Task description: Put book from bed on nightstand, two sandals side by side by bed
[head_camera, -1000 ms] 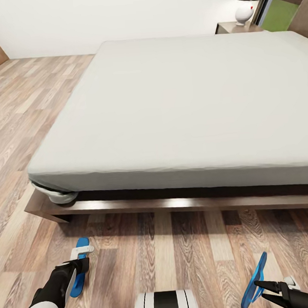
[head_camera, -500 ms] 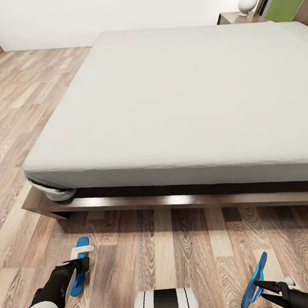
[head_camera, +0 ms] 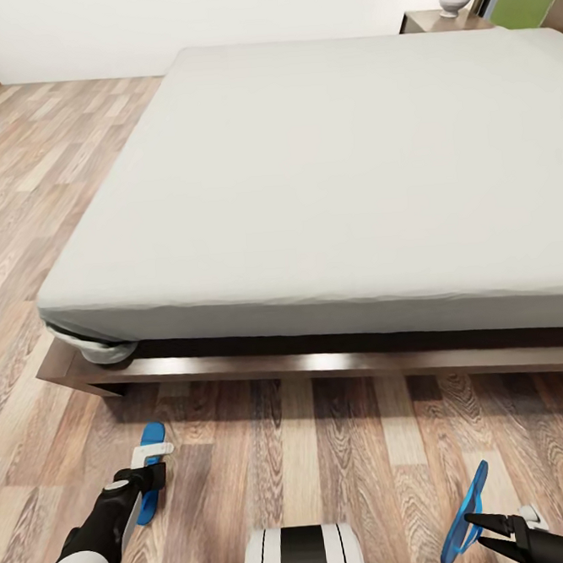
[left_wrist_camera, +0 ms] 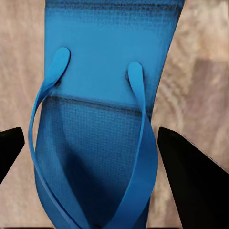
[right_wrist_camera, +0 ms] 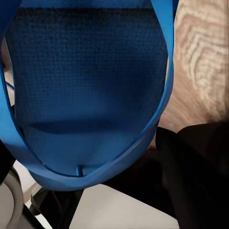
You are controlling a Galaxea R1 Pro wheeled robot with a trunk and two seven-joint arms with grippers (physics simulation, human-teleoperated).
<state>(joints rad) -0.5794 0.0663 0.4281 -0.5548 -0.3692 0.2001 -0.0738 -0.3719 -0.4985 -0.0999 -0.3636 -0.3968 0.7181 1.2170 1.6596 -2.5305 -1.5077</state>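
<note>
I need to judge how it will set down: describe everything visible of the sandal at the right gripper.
The right sandal is a thin, flat, bright blue flip-flop with a finely textured footbed and a smooth Y-shaped strap, rubbery in look. In the head view it stands on edge, tilted, above the wood-plank floor in front of the bed. The right gripper has its fingers at the lower end, apparently pinching it.

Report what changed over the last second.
Mostly the camera moved: the bed sits higher in the head view. The left sandal stayed held in the closed left end effector. The right end effector holds the right sandal as before.
</note>
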